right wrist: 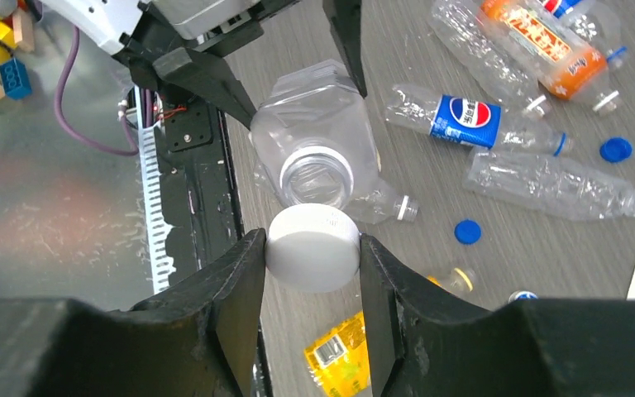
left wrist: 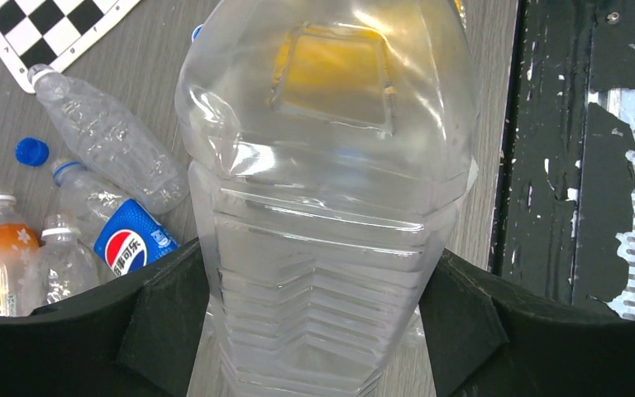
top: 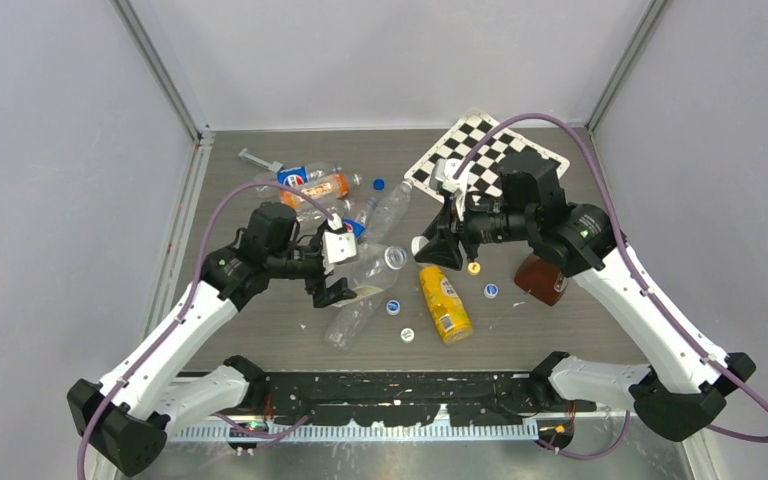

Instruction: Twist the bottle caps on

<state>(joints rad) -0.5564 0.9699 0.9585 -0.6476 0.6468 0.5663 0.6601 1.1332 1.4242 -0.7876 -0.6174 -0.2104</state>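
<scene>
One wide clear bottle (left wrist: pixel 322 165), uncapped, is clamped between the fingers of the left gripper (left wrist: pixel 314 285). One white cap (right wrist: pixel 312 246) is pinched in the right gripper (right wrist: pixel 312 260), just before the bottle mouth. Five loose caps (top: pixel 491 290) are counted near both grippers.

Wide clear bottle (top: pixel 372 268) amid loose caps (top: pixel 394 307) on grey table (top: pixel 540 335).

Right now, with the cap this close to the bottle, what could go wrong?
The white cap in the right gripper sits off to one side of the open mouth of the wide bottle, not square on it, so it may cross-thread or slip. The left gripper holds that bottle by its thin, dented wall, which could buckle or twist when pushed.
</scene>
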